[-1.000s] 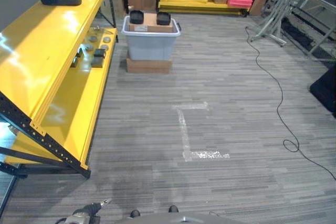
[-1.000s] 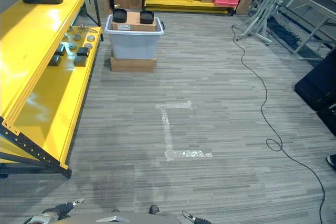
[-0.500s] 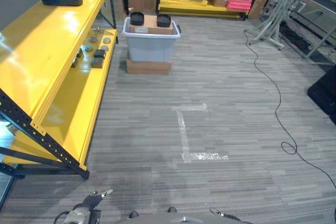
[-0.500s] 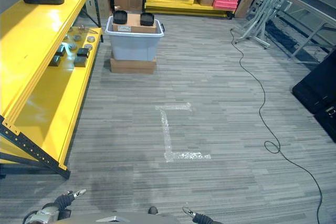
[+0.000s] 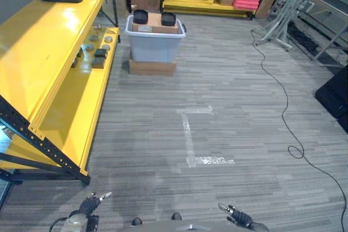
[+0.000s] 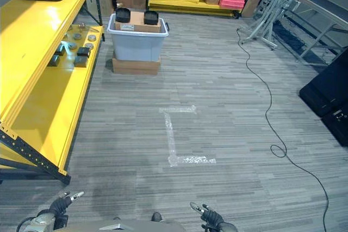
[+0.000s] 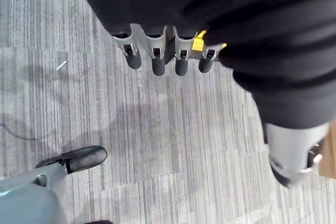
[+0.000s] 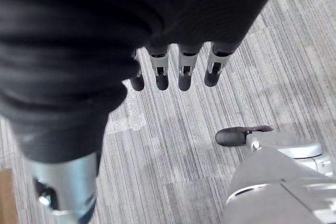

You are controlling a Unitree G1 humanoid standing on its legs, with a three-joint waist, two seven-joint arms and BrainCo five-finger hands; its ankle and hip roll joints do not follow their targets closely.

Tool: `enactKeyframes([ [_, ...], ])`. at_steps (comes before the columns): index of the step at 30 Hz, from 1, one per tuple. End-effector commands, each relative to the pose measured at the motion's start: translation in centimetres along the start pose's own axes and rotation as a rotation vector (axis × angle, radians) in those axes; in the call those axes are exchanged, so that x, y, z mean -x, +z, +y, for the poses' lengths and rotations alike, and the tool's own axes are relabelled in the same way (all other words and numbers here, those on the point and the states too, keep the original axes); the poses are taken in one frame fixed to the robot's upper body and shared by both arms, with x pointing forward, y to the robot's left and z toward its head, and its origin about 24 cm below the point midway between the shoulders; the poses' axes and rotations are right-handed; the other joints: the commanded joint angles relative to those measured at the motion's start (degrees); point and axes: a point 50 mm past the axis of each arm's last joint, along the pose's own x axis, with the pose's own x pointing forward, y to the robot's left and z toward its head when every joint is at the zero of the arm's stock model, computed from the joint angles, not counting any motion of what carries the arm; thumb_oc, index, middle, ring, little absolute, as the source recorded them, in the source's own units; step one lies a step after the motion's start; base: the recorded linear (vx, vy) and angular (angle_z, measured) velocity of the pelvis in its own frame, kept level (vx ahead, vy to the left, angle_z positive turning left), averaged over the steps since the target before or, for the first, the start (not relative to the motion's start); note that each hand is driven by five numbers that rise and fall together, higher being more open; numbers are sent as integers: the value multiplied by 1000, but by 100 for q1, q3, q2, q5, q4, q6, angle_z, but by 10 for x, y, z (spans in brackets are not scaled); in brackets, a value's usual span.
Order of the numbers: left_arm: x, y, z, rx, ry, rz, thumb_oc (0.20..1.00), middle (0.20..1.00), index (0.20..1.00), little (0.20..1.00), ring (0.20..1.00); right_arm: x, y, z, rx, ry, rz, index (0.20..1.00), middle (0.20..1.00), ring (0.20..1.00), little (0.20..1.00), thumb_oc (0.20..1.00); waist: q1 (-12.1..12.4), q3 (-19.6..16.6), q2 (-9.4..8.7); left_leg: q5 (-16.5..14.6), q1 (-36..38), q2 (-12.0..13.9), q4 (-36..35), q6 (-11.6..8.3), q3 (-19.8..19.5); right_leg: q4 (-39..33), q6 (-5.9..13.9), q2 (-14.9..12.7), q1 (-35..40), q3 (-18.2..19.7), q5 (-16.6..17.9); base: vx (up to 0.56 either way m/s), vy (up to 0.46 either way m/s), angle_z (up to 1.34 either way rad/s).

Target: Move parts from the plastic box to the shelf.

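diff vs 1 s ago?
The right hand has come into sight at the lower edge of the head views, and the left hand has risen a little there. Both hang empty over the floor, fingers straight. The whole picture has shifted slightly, so the camera moved, not the things. The plastic box on its cardboard base and the parts on the yellow shelf are as before.

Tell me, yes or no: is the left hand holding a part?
No, the left hand hangs over bare floor with straight fingers and nothing in them.
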Motion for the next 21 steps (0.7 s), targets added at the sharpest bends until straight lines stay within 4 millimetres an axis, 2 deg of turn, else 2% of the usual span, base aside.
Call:
enactKeyframes([
  [1,-4,14,-11,8,-20,-37,1000,1000,1000,1000,1000,3,13,-25,10,-75,6,1000,1000,1000,1000,1000,41,2,408,-238,124,194,84,-153,362,370,415,-210,17,-61,-326,77,108,0],
  [10,-4,12,-13,1,-31,-20,1000,1000,1000,1000,1000,-1,13,-18,32,-58,41,1000,1000,1000,1000,1000,102,160,372,-361,95,103,302,20,338,881,433,-300,-181,-74,-419,57,85,-2],
  [15,-5,12,-9,3,-14,-7,1000,1000,1000,1000,1000,-4,15,-8,41,-30,41,1000,1000,1000,1000,1000,89,341,411,-375,116,105,279,99,414,1717,646,-418,-787,-252,-113,16,17,-14],
  [18,-4,6,-9,-7,-1,16,1000,1000,1000,1000,1000,-7,12,1,76,-24,63,1000,1000,1000,1000,1000,89,445,393,-408,173,98,301,-6,463,1385,720,-479,-974,-521,102,91,-85,-26],
  [20,-3,4,-9,-8,5,26,1000,1000,1000,1000,1000,-7,10,1,81,-31,74,1000,1000,1000,1000,1000,72,463,390,-431,194,91,315,-25,450,1254,728,-477,-1001,-534,155,80,-85,-43],
  [21,-3,-1,-10,-12,14,66,1000,1000,1000,1000,1000,-6,3,2,75,-45,110,1000,1000,1000,1000,1000,-2,489,397,-477,234,77,343,-44,366,1034,722,-446,-1087,-402,239,126,-177,-16],
])
